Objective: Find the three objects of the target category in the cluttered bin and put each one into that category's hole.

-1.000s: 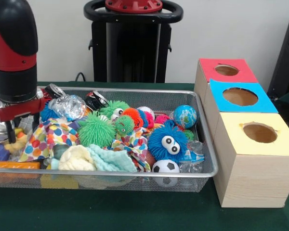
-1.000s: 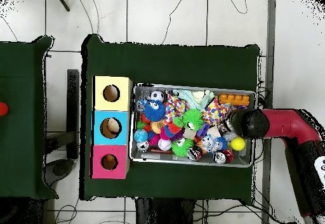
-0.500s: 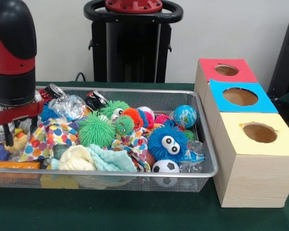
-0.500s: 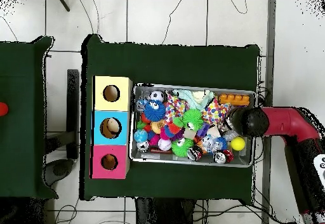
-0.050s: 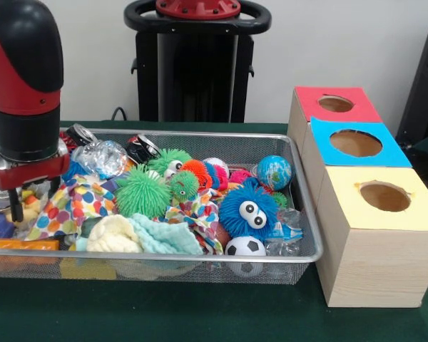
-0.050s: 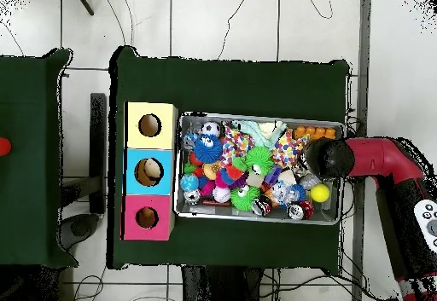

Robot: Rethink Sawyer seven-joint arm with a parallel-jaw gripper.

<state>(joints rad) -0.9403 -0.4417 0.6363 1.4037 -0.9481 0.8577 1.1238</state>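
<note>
A wire mesh bin (image 5: 200, 134) is heaped with toys: green spiky balls (image 5: 141, 192), a blue fuzzy ball with eyes (image 5: 247, 208), a soccer ball (image 5: 245, 246), a globe ball (image 5: 274, 171), and a polka-dot cloth (image 5: 75, 203). My gripper (image 5: 36, 199) hangs low over the bin's left end with its fingers apart and nothing clearly held between them. In the overhead view the arm's head covers the gripper (image 6: 325, 158) at the bin's right end, beside a yellow ball (image 6: 320, 193). To the right of the bin stand three boxes with holes: red (image 5: 364, 107), blue (image 5: 321, 139) and yellow (image 5: 357, 214).
Mint and cream cloths (image 5: 139, 235) lie at the bin's front. An orange block (image 5: 18, 244) sits in the front left corner. Clear plastic wrap (image 5: 103, 157) and dark cans (image 5: 141, 148) lie along the far side. The boxes touch the bin's right wall.
The gripper has shifted slightly across the bin's end, toward the polka-dot cloth, staying low with its fingers apart. The toys have not moved.
</note>
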